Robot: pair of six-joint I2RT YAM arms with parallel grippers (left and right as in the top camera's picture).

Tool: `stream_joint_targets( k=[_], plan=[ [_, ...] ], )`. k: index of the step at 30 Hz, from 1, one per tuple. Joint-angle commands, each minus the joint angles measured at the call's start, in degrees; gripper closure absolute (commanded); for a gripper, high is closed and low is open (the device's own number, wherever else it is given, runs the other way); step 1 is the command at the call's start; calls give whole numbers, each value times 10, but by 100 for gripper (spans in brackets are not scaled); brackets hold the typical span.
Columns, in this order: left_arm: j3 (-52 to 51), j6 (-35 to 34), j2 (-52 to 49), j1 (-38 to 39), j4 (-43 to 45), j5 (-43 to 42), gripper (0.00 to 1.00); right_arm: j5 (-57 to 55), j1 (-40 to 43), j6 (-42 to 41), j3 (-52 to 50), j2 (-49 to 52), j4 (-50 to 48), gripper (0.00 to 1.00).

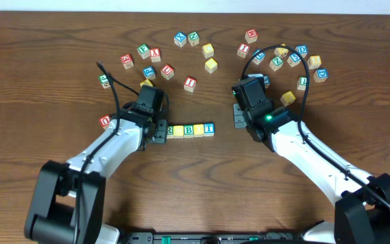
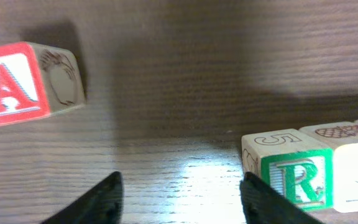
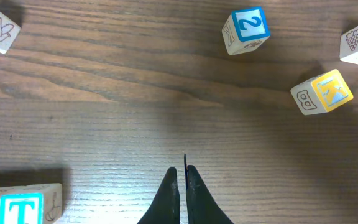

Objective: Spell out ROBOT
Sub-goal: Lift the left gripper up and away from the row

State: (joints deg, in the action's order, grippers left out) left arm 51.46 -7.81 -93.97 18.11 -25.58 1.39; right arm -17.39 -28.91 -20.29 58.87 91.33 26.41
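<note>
Wooden table (image 1: 39, 41), with loose letter blocks (image 1: 210, 65) scattered across the far side. The row (image 1: 189, 129) sits mid-table, five blocks touching: R, a yellow one I can't read, B, another yellow, then T.

The left pincer (image 2: 180, 200) is just left of the row and spread wide with nothing in it. Its right finger is right next to the green R block (image 2: 298, 180).

The right pincer (image 3: 182, 186) is pinched fully together and empty, a bit right of the blue T block (image 3: 20, 208).

A red A block (image 2: 11, 84) lies well apart from the R in the left wrist view.
</note>
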Motion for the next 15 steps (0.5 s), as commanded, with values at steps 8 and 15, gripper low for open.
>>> stream_joint_targets(
  k=[8, 15],
  plan=[
    [35, 3, 151, -2, -3, 14, 29, -7, 4, 13, 11, -11, 0, 99],
    [35, 1, 175, -2, -57, 57, 30, -7, 4, 13, 11, -11, 0, 99]
  ],
)
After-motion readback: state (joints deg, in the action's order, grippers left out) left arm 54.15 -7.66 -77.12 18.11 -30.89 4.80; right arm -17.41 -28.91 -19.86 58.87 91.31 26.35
